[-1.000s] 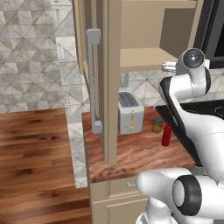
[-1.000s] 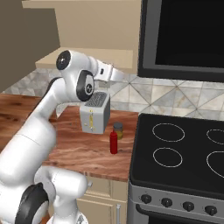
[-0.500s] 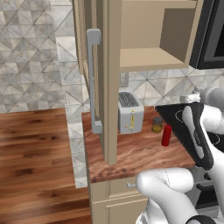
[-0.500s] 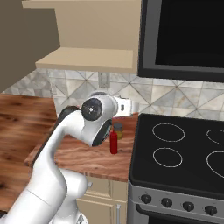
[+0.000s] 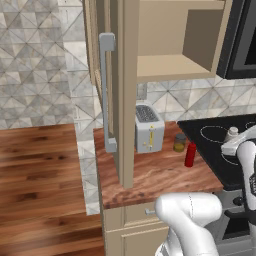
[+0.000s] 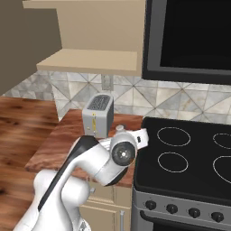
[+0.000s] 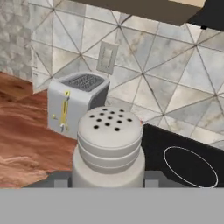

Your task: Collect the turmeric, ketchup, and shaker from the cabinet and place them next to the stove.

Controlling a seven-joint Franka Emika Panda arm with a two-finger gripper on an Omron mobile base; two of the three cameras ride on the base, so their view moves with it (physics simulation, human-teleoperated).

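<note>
The turmeric (image 5: pixel 179 142) jar and the ketchup (image 5: pixel 190 154) bottle already stand on the wooden bench (image 5: pixel 150 177) just beside the stove (image 5: pixel 220 150), between it and the toaster (image 5: pixel 148 128), so two of the three items look delivered. The shaker (image 7: pixel 108 146) is the last one: in the hand view it sits right in front of the camera, clamped in the pincer (image 7: pixel 107 180) with a dark fingertip showing on either side of its body, and in the left base view it is held up in the air, seen against the middle of the cooktop. What is left, by my reading, is setting it down beside the other two (the open cabinet (image 5: pixel 165 47) shelf now looks bare). The pincer's contact faces are hidden behind the shaker, and in the right base view the arm's own bulk covers the jar and bottle.
</note>
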